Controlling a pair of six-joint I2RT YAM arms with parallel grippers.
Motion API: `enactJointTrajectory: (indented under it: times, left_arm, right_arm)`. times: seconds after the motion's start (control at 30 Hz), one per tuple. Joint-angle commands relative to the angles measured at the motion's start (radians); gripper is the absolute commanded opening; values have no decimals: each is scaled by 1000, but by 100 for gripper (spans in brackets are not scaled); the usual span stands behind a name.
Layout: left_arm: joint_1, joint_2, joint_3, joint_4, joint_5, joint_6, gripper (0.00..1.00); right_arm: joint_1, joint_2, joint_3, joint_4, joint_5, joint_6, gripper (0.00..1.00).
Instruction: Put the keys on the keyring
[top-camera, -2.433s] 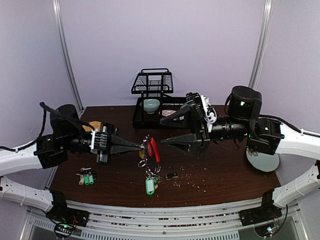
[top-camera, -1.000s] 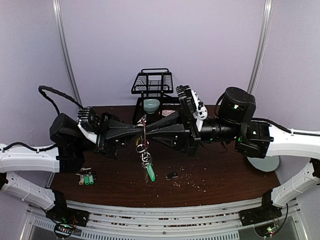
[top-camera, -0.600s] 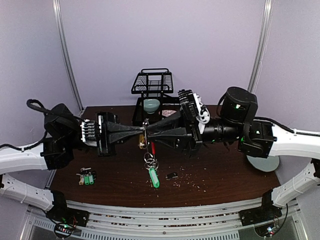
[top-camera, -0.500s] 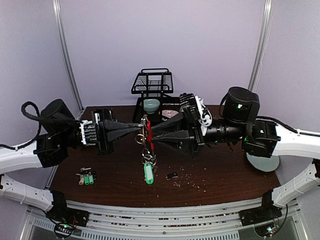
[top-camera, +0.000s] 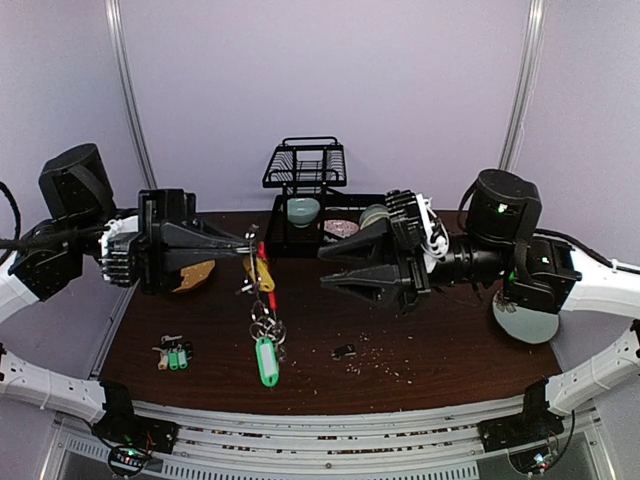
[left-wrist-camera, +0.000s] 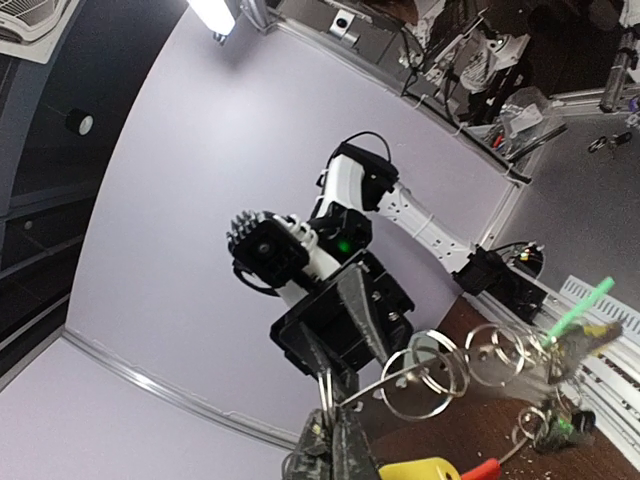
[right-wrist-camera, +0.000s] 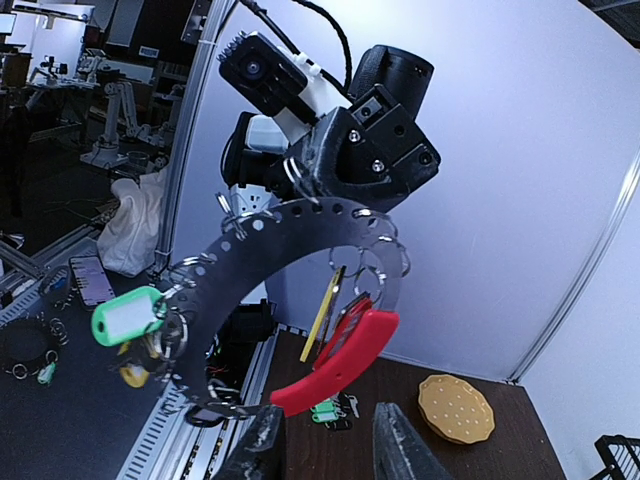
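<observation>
The keyring (top-camera: 263, 290) hangs in mid-air left of centre, with its red arc (right-wrist-camera: 335, 365), a yellow tag and a green tag (top-camera: 266, 360) dangling below. My left gripper (top-camera: 248, 254) is shut on its metal ring (left-wrist-camera: 337, 425). My right gripper (top-camera: 325, 266) stands open a short way to the right, apart from the ring, with nothing between its fingers (right-wrist-camera: 265, 445). Loose keys (top-camera: 172, 355) with green tags lie on the table near the front left edge, also seen as keys (right-wrist-camera: 325, 412) in the right wrist view.
A black dish rack (top-camera: 305, 170) with a bowl (top-camera: 303, 210) stands at the back centre. A brown disc (top-camera: 195, 275) lies behind my left gripper. A grey plate (top-camera: 525, 322) sits at the right. A small dark piece (top-camera: 343, 351) and crumbs lie mid-table.
Both grippers met at the keyring in the middle. The right one has let go, opened and drawn back right, while the left has carried the keyring left.
</observation>
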Motion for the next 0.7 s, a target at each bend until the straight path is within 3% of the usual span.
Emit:
enactJointTrajectory:
  times: [0.0, 0.27, 0.43, 0.67]
  left_arm:
    - [-4, -9, 39, -140, 120, 24, 0]
    - [-4, 0, 71, -200, 142, 29, 0]
    - [-4, 2, -13, -90, 3, 4, 0]
    - [-4, -16, -99, 80, -35, 5, 0]
  right_arm:
    - [2, 2, 8, 23, -39, -8, 32]
    - [3, -16, -21, 21, -35, -13, 33]
    - [7, 9, -17, 94, -59, 32, 30]
    - [57, 61, -8, 183, -73, 5, 27]
